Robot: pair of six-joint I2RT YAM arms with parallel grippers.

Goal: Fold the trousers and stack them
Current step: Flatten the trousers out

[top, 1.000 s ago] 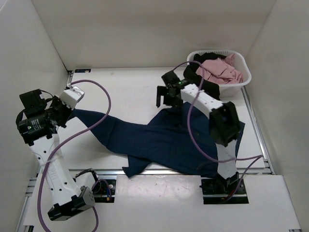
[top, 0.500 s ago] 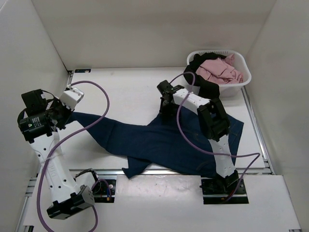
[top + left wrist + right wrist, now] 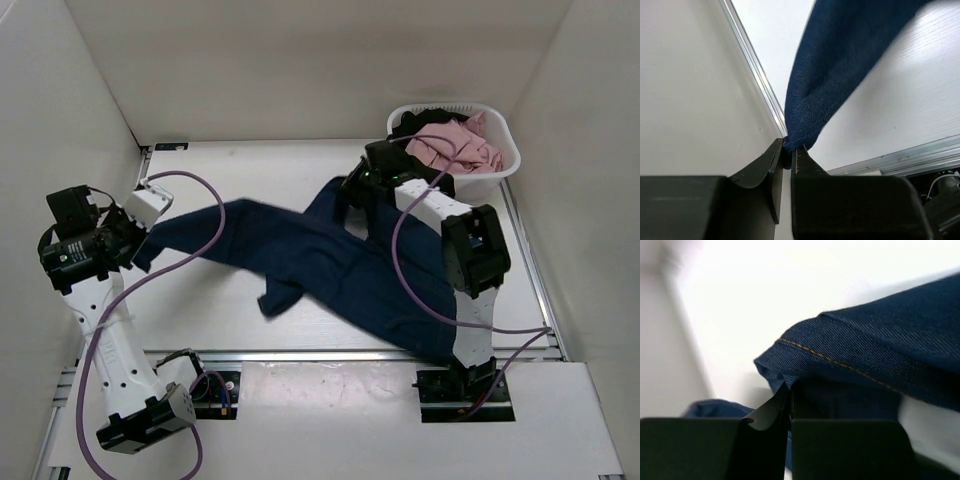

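The dark navy denim trousers (image 3: 320,265) stretch across the table between my two grippers. My left gripper (image 3: 140,247) is at the far left, shut on the end of one leg (image 3: 825,75), which rises off the table from its jaws (image 3: 788,147). My right gripper (image 3: 352,195) is behind the middle of the table, shut on a hemmed denim edge with orange stitching (image 3: 840,357), the cloth pinched at its tips (image 3: 790,386). The other leg (image 3: 275,297) trails loose towards the front. The waist end lies under my right arm.
A white plastic laundry basket (image 3: 500,168) stands at the back right, holding pink cloth (image 3: 455,145) and black cloth (image 3: 407,127) that hangs over its near rim. White walls close in on the left, back and right. A metal rail (image 3: 330,355) runs along the front.
My right gripper dropped onto the trousers, shut on their edge and pulled it up and back towards the basket. The cloth slid away from the front rail. My left gripper kept its hold.
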